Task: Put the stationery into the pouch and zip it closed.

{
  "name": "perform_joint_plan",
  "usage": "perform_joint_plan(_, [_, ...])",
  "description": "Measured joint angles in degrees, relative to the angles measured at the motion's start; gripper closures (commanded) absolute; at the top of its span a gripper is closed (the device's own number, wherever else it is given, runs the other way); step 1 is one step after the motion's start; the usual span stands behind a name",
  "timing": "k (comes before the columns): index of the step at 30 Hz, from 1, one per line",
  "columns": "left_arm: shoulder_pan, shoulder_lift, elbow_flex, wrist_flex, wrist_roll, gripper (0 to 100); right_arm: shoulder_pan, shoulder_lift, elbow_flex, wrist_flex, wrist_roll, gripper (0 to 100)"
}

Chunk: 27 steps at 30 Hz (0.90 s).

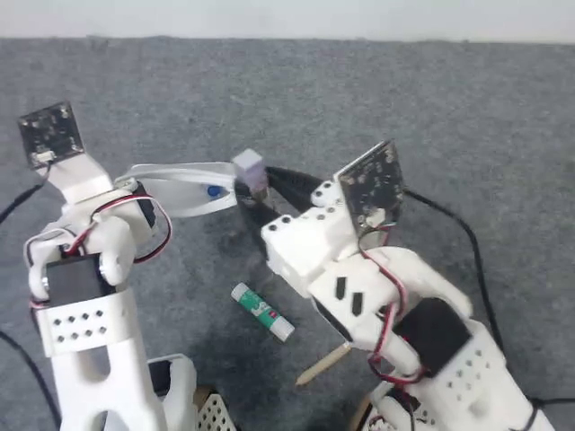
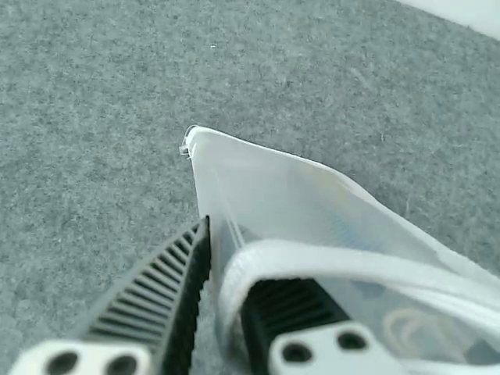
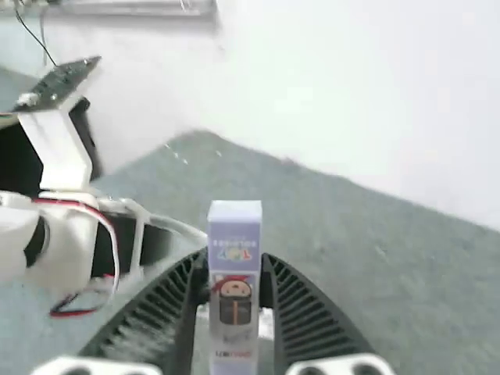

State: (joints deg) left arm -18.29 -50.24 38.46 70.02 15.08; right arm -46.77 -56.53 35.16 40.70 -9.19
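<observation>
Your pouch [image 1: 180,192] is held up off the grey, felt-like tabletop [image 1: 449,108] at centre-left. It is a translucent white plastic sleeve with a thicker white band along its edge. The left wrist view gives you the grip up close: the left gripper [image 2: 226,258] is clamped on that edge, its ribbed black jaws pinching the film. Just right of it, the right gripper [image 3: 234,266] squeezes a small lilac box [image 3: 234,234] upright. The high view adds a green-and-white glue stick [image 1: 262,312] and a thin wooden stick [image 1: 323,363] lying nearer.
</observation>
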Motion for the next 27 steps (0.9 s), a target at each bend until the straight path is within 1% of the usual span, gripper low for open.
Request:
perform_joint_plan(3, [0.0, 0.0, 0.5, -0.6, -0.2, 99, -1.9, 0.0, 6.9, -11.1, 0.0, 99.1])
perform_joint_plan(7, [-0.1, 0.0, 0.6, -0.6, -0.3, 99, -1.8, 0.0, 15.2, -26.6, 0.0, 99.1])
perform_joint_plan(12, [-0.1, 0.0, 0.6, -0.6, -0.3, 99, -2.4, 0.0, 22.9, -41.8, -0.1, 99.1])
perform_joint_plan(17, [-0.1, 0.0, 0.6, -0.6, -0.7, 99, -2.8, 0.0, 28.0, -52.9, -0.4, 99.1])
perform_joint_plan(20, [-0.1, 0.0, 0.6, -0.6, -1.2, 99, -3.7, 1.5, 28.7, -58.5, -0.4, 99.1])
perform_joint_plan(27, [-0.1, 0.0, 0.6, -0.6, -1.3, 99, -4.5, 16.2, 28.8, -71.3, -0.4, 99.1])
